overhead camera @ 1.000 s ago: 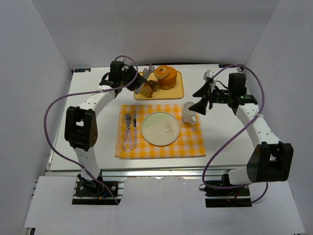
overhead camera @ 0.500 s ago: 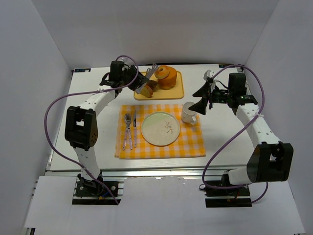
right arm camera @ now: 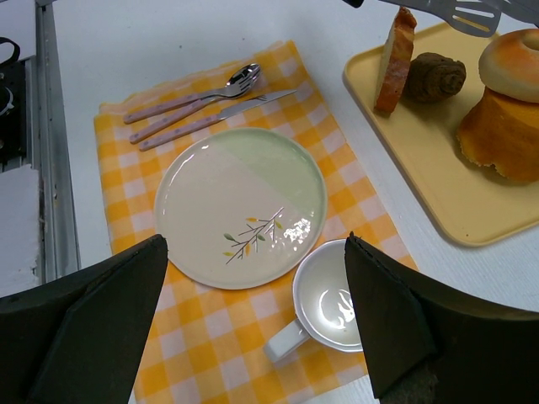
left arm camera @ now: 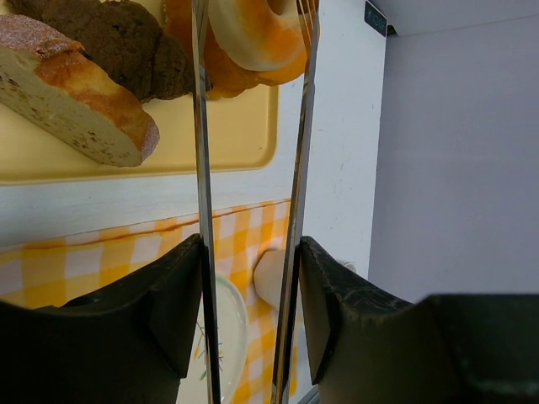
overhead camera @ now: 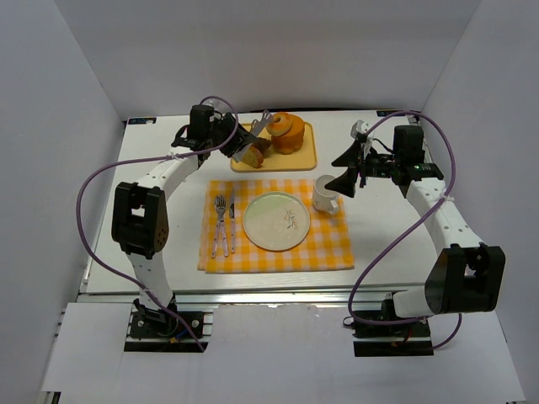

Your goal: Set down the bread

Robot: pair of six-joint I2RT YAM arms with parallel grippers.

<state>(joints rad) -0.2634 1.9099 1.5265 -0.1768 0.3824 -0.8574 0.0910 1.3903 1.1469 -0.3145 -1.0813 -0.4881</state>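
The bread (left arm camera: 253,29) is a golden ring bun lying on top of an orange cylinder cake (overhead camera: 287,140) on the yellow tray (overhead camera: 305,156); it also shows as the bread (overhead camera: 283,124) and the bread (right arm camera: 514,52). My left gripper (left arm camera: 250,244) is shut on a pair of metal tongs (left arm camera: 202,168). The tong blades reach up to either side of the bread; I cannot tell if they press it. The left gripper (overhead camera: 229,135) hangs over the tray's left end. My right gripper (right arm camera: 255,240) is open, holding nothing, above the plate (right arm camera: 240,206) and mug (right arm camera: 333,299).
On the tray there is also a bread slice (right arm camera: 396,59) and a dark brown crusty chunk (right arm camera: 434,76). The plate (overhead camera: 275,220), a mug (overhead camera: 325,194) and cutlery (overhead camera: 222,220) rest on a yellow checked cloth (overhead camera: 337,248). White walls enclose the table.
The tong tips have shifted slightly right toward the bread, and the blades stand a little wider apart. The right arm has not moved.
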